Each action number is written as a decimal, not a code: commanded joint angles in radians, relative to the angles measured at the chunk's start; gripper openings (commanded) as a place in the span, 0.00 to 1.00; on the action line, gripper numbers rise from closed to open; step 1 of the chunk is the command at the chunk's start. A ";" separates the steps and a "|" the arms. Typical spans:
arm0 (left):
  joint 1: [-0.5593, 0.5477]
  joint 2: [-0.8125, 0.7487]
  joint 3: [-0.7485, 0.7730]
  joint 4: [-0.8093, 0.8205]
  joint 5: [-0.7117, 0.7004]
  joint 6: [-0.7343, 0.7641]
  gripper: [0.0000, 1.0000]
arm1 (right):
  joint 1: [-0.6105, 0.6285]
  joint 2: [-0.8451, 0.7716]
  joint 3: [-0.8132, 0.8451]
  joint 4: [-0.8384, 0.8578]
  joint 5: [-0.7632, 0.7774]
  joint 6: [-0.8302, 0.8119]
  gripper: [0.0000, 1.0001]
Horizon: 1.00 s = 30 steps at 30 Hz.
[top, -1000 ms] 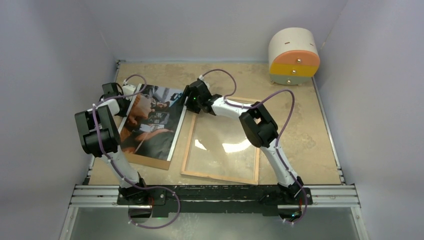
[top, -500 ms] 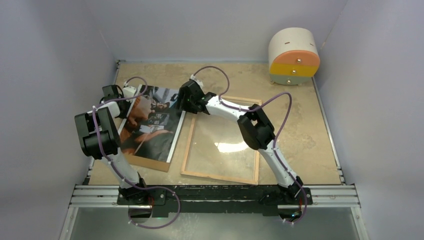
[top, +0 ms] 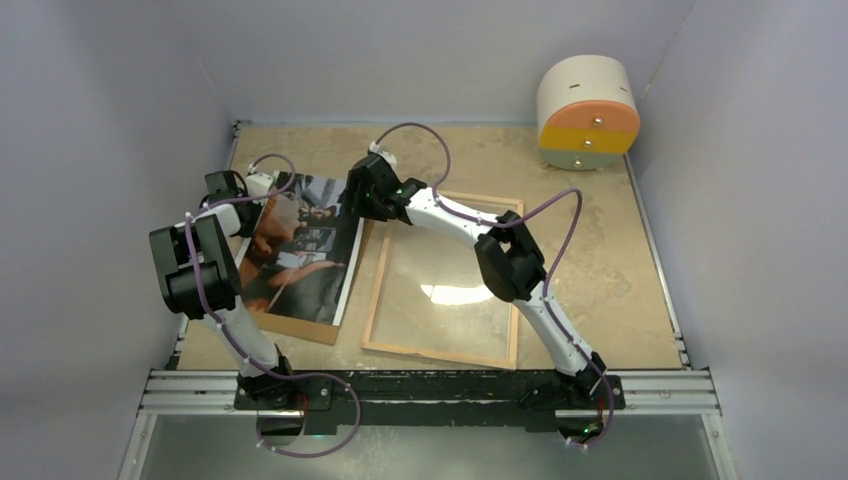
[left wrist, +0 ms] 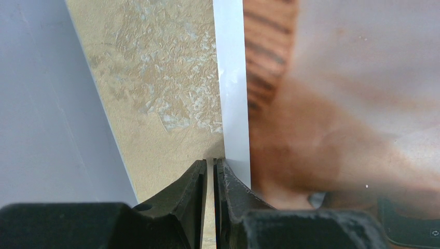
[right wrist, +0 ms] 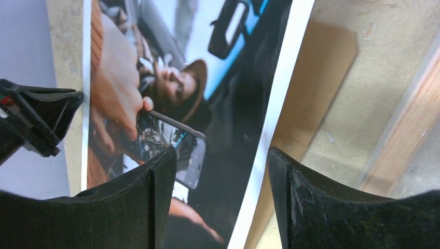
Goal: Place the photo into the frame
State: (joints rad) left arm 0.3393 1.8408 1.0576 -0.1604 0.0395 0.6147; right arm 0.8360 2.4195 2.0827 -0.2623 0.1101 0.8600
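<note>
The photo (top: 305, 250) lies picture side up on the brown hardboard sheet (top: 300, 325) at the left of the table. The frame (top: 375, 300) lies beside it on the right, wood-coloured rear face up, with light glaring on the glass. My left gripper (top: 250, 195) is low at the photo's far left edge. Its jaws (left wrist: 211, 162) are shut to a thin slit showing only table, and the right fingertip (left wrist: 228, 174) meets the white border (left wrist: 231, 104). My right gripper (right wrist: 223, 155) hangs open over the photo's right border (right wrist: 277, 98) and the hardboard edge (right wrist: 316, 78).
A round cream drawer unit (top: 588, 110) with orange and yellow fronts stands at the back right. Grey walls close in on the left, back and right. A metal rail (top: 430, 385) runs along the near edge. The frame's wooden rim (right wrist: 410, 129) lies just right of my right gripper.
My right gripper has moved left, from the frame's far left corner to above the photo's right edge. The left arm has stayed put.
</note>
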 commanded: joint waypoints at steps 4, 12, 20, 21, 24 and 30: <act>-0.002 0.083 -0.077 -0.219 0.066 -0.019 0.14 | 0.010 0.006 0.015 -0.019 -0.030 -0.018 0.67; -0.002 0.087 -0.073 -0.223 0.068 -0.014 0.13 | -0.017 -0.127 -0.273 0.369 -0.185 0.073 0.68; -0.001 0.083 -0.071 -0.232 0.074 -0.012 0.12 | -0.042 -0.161 -0.394 0.630 -0.284 0.149 0.60; -0.002 0.083 -0.070 -0.232 0.074 -0.011 0.12 | -0.043 -0.165 -0.399 0.640 -0.287 0.151 0.59; -0.001 0.084 -0.071 -0.232 0.075 -0.011 0.11 | -0.042 -0.163 -0.393 0.638 -0.288 0.149 0.58; 0.002 0.085 -0.054 -0.258 0.102 -0.013 0.10 | -0.043 -0.108 -0.359 0.637 -0.293 0.181 0.45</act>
State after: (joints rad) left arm 0.3393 1.8412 1.0584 -0.1658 0.0486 0.6224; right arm 0.7910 2.3203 1.6859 0.3164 -0.1555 1.0069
